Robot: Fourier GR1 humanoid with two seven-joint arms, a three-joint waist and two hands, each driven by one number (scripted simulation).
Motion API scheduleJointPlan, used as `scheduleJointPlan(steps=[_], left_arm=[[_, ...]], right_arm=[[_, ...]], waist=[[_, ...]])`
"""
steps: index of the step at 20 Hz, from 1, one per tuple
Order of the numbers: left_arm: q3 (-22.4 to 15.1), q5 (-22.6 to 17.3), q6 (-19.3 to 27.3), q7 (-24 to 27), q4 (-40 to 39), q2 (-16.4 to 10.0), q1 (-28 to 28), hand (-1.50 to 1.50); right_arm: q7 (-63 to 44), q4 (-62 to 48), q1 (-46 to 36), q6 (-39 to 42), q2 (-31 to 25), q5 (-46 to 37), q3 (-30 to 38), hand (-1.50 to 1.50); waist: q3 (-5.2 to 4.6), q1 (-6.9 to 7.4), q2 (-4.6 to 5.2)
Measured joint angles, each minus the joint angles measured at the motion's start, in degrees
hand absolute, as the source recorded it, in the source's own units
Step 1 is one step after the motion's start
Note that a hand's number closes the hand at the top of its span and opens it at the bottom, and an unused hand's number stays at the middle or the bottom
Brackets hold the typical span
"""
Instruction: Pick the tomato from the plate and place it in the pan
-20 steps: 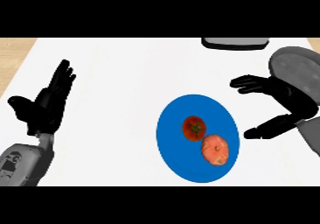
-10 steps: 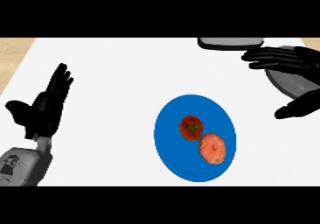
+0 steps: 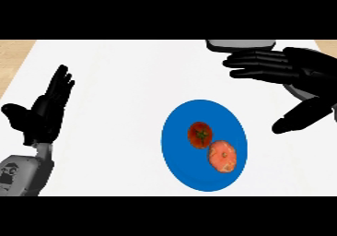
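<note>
The tomato (image 3: pixel 199 134), dark red with a small green stalk mark, lay on the blue plate (image 3: pixel 191 171) near the middle of the white counter (image 3: pixel 117 83). Nothing was touching it. Just beside it on the same plate, toward the lower right, lay a paler orange-pink fruit (image 3: pixel 223 156). What kind of fruit it was could not be told from this angle, and the two looked to be touching or very nearly so.

The right hand (image 3: pixel 308 69) hung above the counter to the upper right of the plate, well apart from the tomato. Its fingers were straight and spread, pointing left, with the thumb angled down toward the plate's right rim, and it held nothing. That hand hid most of the round grey pan (image 3: pixel 239 44), which showed only in small part at the right side of the counter.

The left hand (image 3: pixel 42 113) rested at the view's left side, open with its fingers up. A strip of wooden floor (image 3: pixel 11 55) showed beyond the counter's left edge.
</note>
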State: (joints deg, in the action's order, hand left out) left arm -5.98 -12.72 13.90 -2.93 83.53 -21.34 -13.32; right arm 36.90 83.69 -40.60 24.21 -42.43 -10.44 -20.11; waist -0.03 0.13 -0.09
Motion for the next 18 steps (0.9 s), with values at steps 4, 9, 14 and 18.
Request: scheduleJointPlan(steps=[4,9,14,18], left_arm=[[1.0,0.43,-0.73,0.18,-0.89,0.41,-0.36,0.0],[1.98,1.07,-1.71,-0.21,0.02,0.65,0.04,0.0],[3.33,1.79,-2.97,1.42,-1.97,1.71,-0.23,0.0],[3.99,2.97,-3.66,0.49,-2.22,2.44,-1.24,0.0]], right_arm=[[-1.93,3.03,1.05,3.43,1.47,-0.54,-0.89,-1.5],[-3.7,8.28,4.98,4.54,3.08,-3.5,-2.15,-1.5],[-7.24,11.23,8.14,5.95,5.2,-8.33,-2.45,-1.5],[-9.81,12.46,9.71,7.82,7.67,-11.15,-0.47,-1.5]], waist=[[-0.01,-0.06,0.01],[0.0,-0.13,0.01],[0.01,-0.17,0.04],[0.02,-0.16,0.06]])
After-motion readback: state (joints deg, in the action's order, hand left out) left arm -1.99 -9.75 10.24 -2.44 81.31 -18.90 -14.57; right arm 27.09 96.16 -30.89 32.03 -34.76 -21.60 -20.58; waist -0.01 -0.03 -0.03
